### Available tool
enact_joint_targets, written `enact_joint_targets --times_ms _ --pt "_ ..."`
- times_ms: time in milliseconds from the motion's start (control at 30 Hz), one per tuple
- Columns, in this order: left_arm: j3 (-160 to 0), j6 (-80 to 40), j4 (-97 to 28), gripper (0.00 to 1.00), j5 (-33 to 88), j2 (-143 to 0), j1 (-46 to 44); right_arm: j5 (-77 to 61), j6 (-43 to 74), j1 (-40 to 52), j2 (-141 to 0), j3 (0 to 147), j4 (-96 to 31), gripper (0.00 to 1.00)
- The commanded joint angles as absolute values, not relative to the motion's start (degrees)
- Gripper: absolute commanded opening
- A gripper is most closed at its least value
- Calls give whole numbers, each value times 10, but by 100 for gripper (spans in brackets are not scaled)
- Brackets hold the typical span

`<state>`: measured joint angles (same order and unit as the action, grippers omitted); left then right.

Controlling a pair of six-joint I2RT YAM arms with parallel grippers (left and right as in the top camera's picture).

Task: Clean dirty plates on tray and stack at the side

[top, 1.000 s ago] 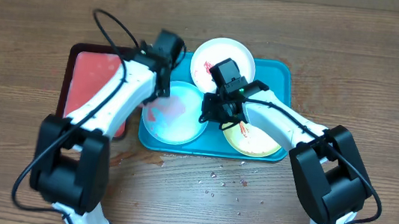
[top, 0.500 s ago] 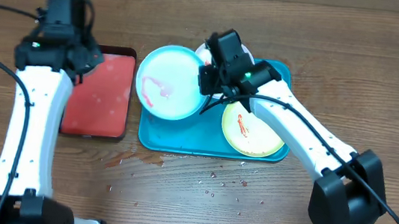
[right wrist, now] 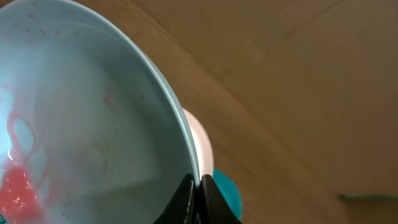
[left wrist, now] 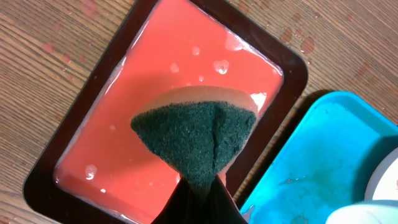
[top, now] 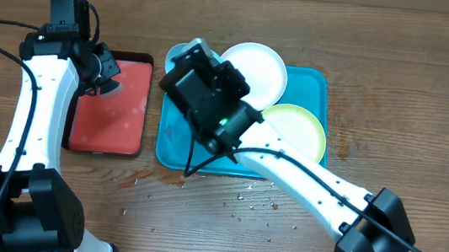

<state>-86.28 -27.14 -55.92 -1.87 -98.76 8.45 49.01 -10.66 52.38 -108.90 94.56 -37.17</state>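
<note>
My right gripper (right wrist: 198,186) is shut on the rim of the light blue plate (right wrist: 93,118), which has a red sauce smear (right wrist: 15,186). In the overhead view this gripper (top: 187,64) holds the plate (top: 178,53) tilted on edge, high above the teal tray (top: 237,166). The white plate (top: 258,70) lies at the tray's far edge and the yellow-green plate (top: 299,128) at its right. My left gripper (left wrist: 199,186) is shut on a green sponge (left wrist: 196,134) above the red tray (left wrist: 124,143). It also shows in the overhead view (top: 105,74).
The dark-rimmed red tray (top: 107,113) holds shallow liquid and stands left of the teal tray. Crumbs and red spots (top: 241,204) lie on the wooden table in front of the teal tray. My raised right arm hides part of the teal tray.
My right gripper has lifted the light blue plate higher and tipped it onto its edge. My left gripper with the sponge has shifted slightly over the red tray.
</note>
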Motion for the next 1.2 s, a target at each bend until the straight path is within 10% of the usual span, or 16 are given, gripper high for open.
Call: enact_joint_targets --times_ms 0,333,567,767,1000,1167 --pt "-860 -283 -556 4 -23 -990 97 548 -240 541 -1067 961 -349 4" --pt "-860 -283 -559 4 -3 -990 144 676 -298 552 -1067 961 -245 4" --pt "-860 -283 -564 4 1 -990 151 376 -211 543 -1067 949 -354 4" --pt "-860 -283 -564 4 1 -990 151 570 -128 541 -1065 950 -250 4" --pt "-860 -283 -568 4 1 -990 151 190 -314 499 -1067 947 -400 4" --pt "-860 -283 -568 4 1 -990 151 316 -116 445 -1062 946 -380 4"
